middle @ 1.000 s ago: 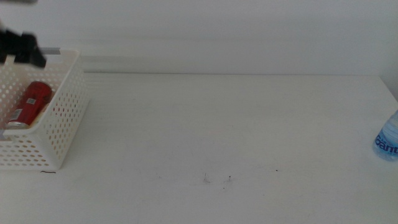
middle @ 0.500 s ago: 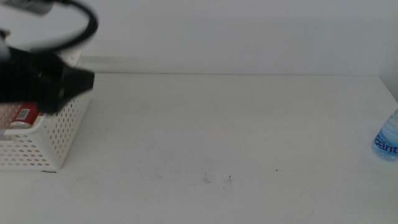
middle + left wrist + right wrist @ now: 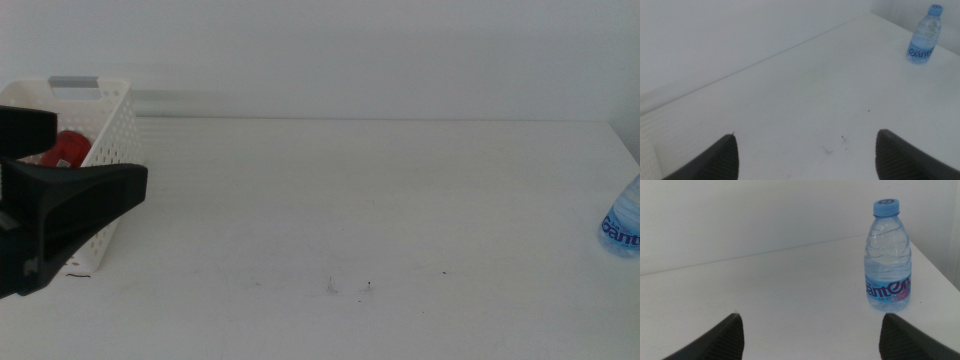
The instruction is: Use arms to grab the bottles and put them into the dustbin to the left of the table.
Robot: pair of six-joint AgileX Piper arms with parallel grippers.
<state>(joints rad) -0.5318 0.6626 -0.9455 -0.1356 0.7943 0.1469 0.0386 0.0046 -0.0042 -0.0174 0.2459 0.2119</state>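
The white perforated dustbin stands at the table's far left, and the slim red can lies inside it. My left gripper is open and empty, a blurred dark wedge in front of the dustbin that hides most of it. In the left wrist view its jaws stand wide apart over bare table. The clear blue-capped water bottle stands upright at the table's right edge and also shows in the left wrist view. My right gripper is open and empty, short of the bottle. The yellow tea bottle is hidden.
The white table stretches between the dustbin and the water bottle, with a few tiny dark specks near its front middle. A plain white wall runs behind the table's far edge.
My left gripper has moved from above the dustbin up and toward the camera, and now covers the dustbin's front. The water bottle has not moved.
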